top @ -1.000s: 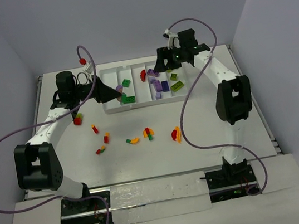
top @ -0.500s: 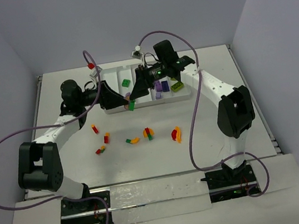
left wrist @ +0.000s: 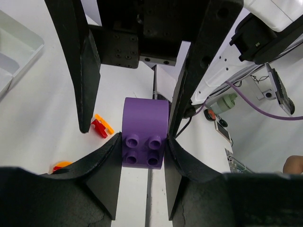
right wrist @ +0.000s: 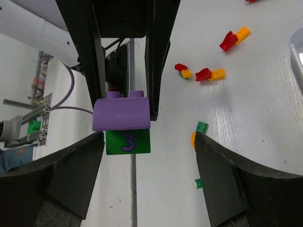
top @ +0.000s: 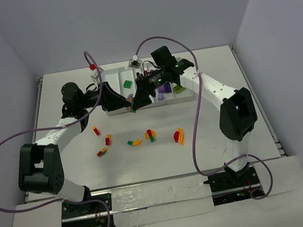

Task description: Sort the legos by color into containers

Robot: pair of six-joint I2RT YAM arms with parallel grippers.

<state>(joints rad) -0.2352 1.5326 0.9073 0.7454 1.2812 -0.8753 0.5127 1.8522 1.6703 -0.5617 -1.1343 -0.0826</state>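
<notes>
Two grippers meet nose to nose at the tray's (top: 114, 74) near edge. A second ago the right gripper (right wrist: 149, 137) hung over its right-hand compartments. The left gripper (left wrist: 142, 144) pinches a purple curved brick (left wrist: 143, 124) with a green "3" brick (right wrist: 128, 142) stuck to it. The right gripper's fingers gape wide, flanking the pair. Red-and-orange legos (top: 178, 137) lie loose on the table (top: 228, 130).

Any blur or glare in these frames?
Left wrist: purple brick sharp; left pincer fingers dark, soft-edged. Right wrist: the 3 on the green brick crisp; right pincer fingers blurred. Top external: even light, faint shadows, no glare.
</notes>
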